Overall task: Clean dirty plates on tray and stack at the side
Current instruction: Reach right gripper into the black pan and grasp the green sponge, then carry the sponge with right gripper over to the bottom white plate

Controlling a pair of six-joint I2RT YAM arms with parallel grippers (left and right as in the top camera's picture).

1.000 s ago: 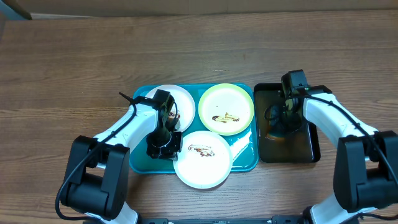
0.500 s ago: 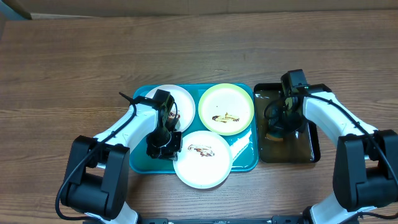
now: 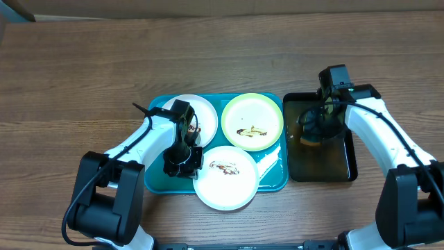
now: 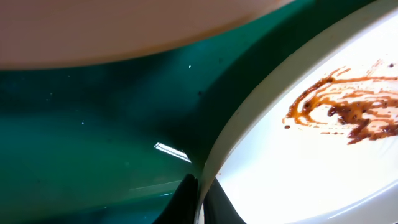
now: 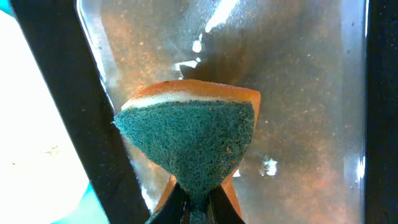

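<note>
Three dirty plates lie on the teal tray [image 3: 275, 182]: a white one [image 3: 205, 111] at the back left, a yellow-green rimmed one [image 3: 252, 121] at the back right, and a white one [image 3: 225, 182] in front, overhanging the tray's near edge. All carry brown smears. My left gripper [image 3: 193, 167] is shut on the left rim of the front plate [image 4: 311, 162], with the rim pinched between the dark fingertips [image 4: 214, 202]. My right gripper [image 5: 199, 202] is shut on a sponge [image 5: 189, 140] with a green scouring face and an orange body, held over the black tray [image 3: 343, 163].
The black tray [image 5: 298, 93] holds shallow brownish water and stands right beside the teal tray's right side. Bare wooden table [image 3: 83, 83] surrounds both trays. In the left wrist view the back-left plate's edge [image 4: 124, 31] fills the top.
My right gripper has finished closing on the sponge and shifted slightly toward the back right over the black tray. The left arm and the plates have not moved.
</note>
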